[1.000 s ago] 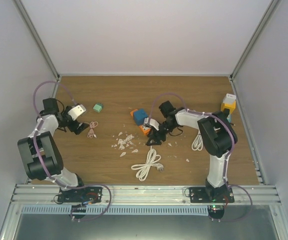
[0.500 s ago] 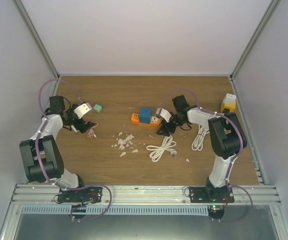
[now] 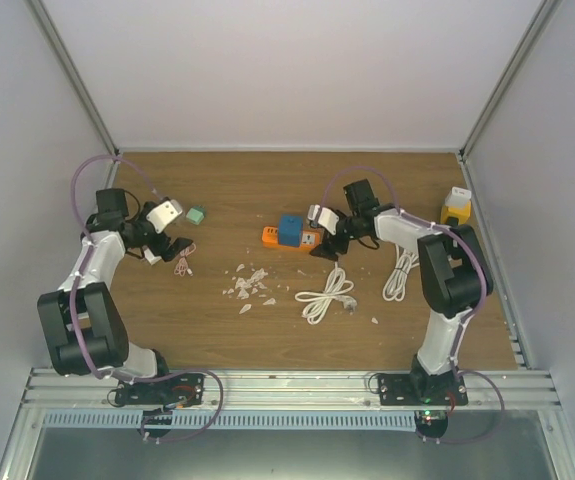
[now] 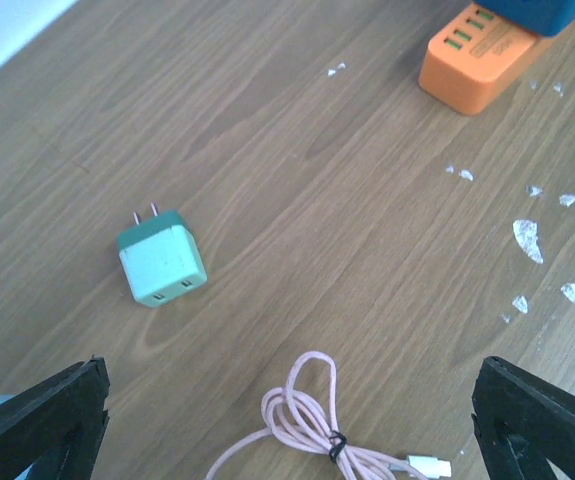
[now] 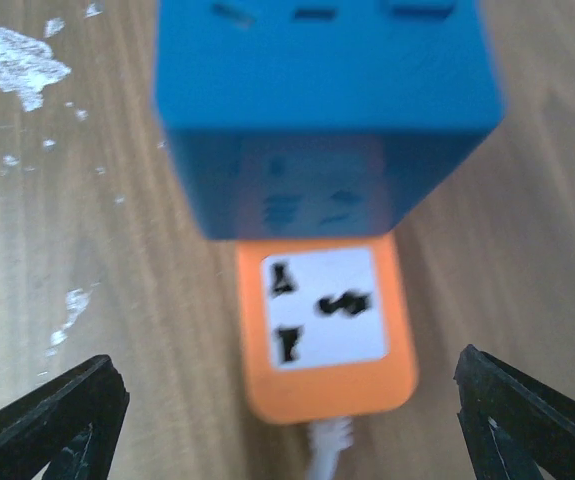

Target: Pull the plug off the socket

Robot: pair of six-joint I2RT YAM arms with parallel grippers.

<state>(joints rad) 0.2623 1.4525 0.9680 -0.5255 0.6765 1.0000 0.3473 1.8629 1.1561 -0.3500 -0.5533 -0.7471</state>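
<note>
Orange socket strip (image 3: pixel 289 238) lies on the wooden bench (image 3: pixel 237 180) slightly toward the far edge from the middle, with the blue plug (image 5: pixel 322 110) seated in it. Bare wood runs from the strip to the far edge. The right claw (image 3: pixel 325 247) sits at the strip's right end, its fingers spread wide on either side and gripping nothing. Its wrist view shows the plug blurred, hiding the strip's far part. A coiled white cord (image 3: pixel 325 295) and white flecks (image 3: pixel 247 285) lie on the near side. Toward the left edge the left claw (image 4: pixel 289 415) is also spread and holding nothing; only its tips show at the bottom corners. A green charger (image 4: pixel 161 265) and a pink cable (image 4: pixel 312 430) lie before it, the cable cut off below.
</note>
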